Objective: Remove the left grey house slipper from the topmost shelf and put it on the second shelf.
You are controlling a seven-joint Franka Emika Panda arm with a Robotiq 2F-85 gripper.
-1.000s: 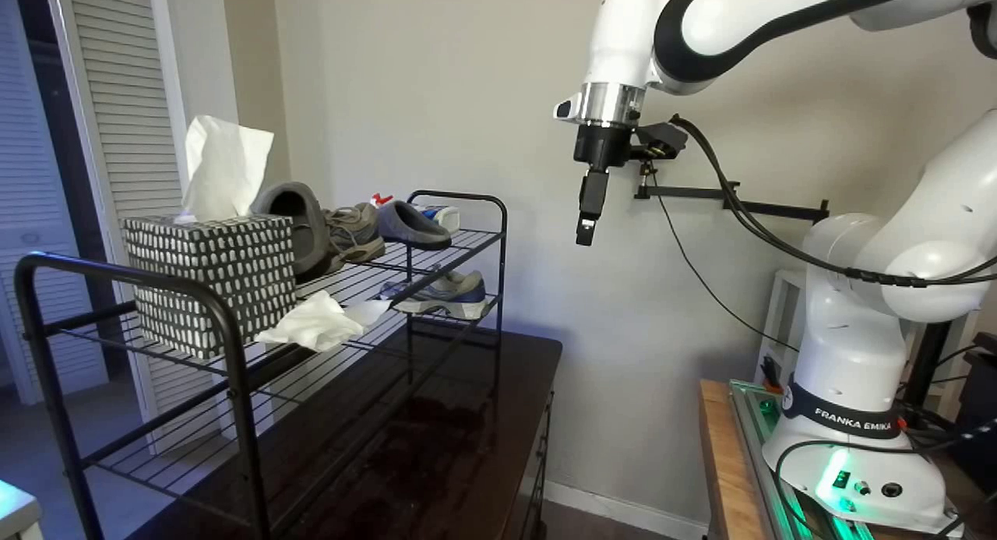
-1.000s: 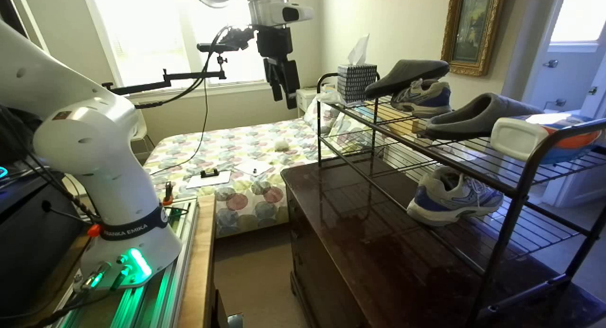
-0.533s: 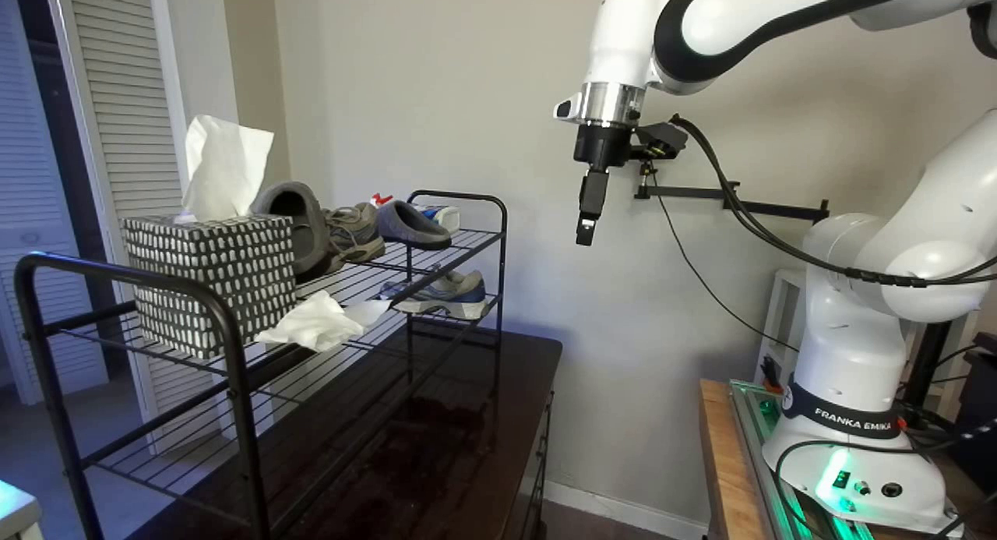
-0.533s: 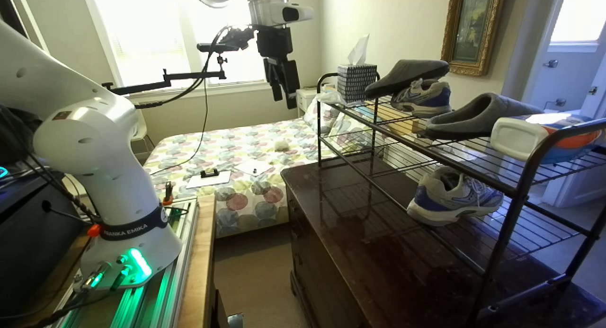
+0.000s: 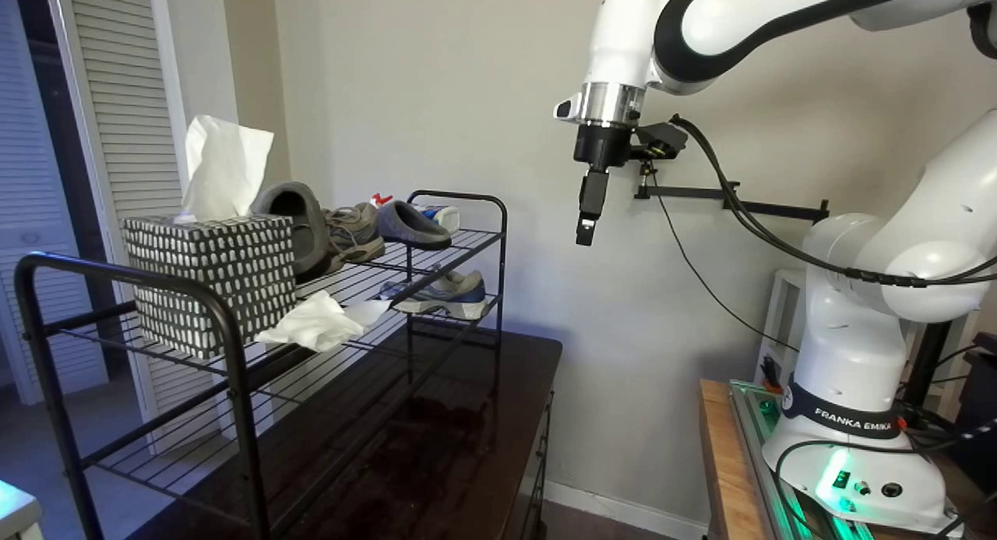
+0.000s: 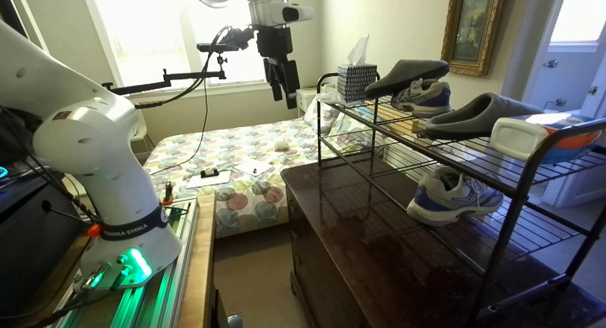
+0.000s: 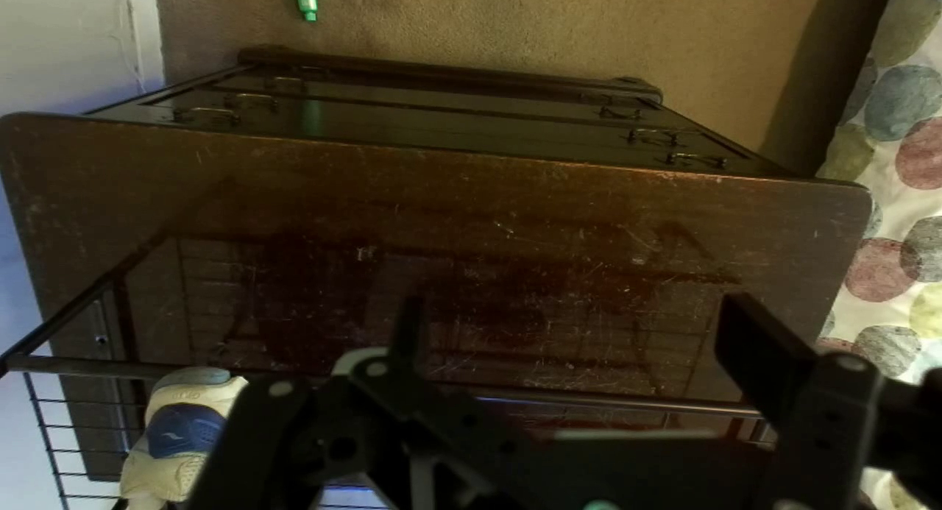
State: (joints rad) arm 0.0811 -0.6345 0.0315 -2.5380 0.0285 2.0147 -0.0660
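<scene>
Two grey slippers stand on the top shelf of a black wire rack [image 6: 523, 186] in both exterior views. One grey slipper [image 6: 405, 77] [image 5: 300, 220] leans tilted against a sneaker, near the tissue box. The second grey slipper [image 6: 473, 117] [image 5: 411, 227] lies flat nearer the rack's far end, beside a white-lidded container. The second shelf [image 6: 551, 231] [image 5: 167, 458] holds one sneaker. My gripper [image 5: 586, 234] [image 6: 284, 98] hangs in the air off the rack's front side, pointing down. In the wrist view the gripper [image 7: 578, 333] is open, with nothing between its fingers. The slippers are out of the wrist view.
A patterned tissue box [image 5: 210, 283] and a crumpled tissue [image 5: 323, 322] are on the top shelf. A sneaker [image 6: 423, 98] sits under the tilted slipper. Another sneaker [image 6: 450, 198] is on the second shelf. The container [image 6: 544, 136] lies at the rack's end. The rack stands on a dark dresser [image 7: 515, 223].
</scene>
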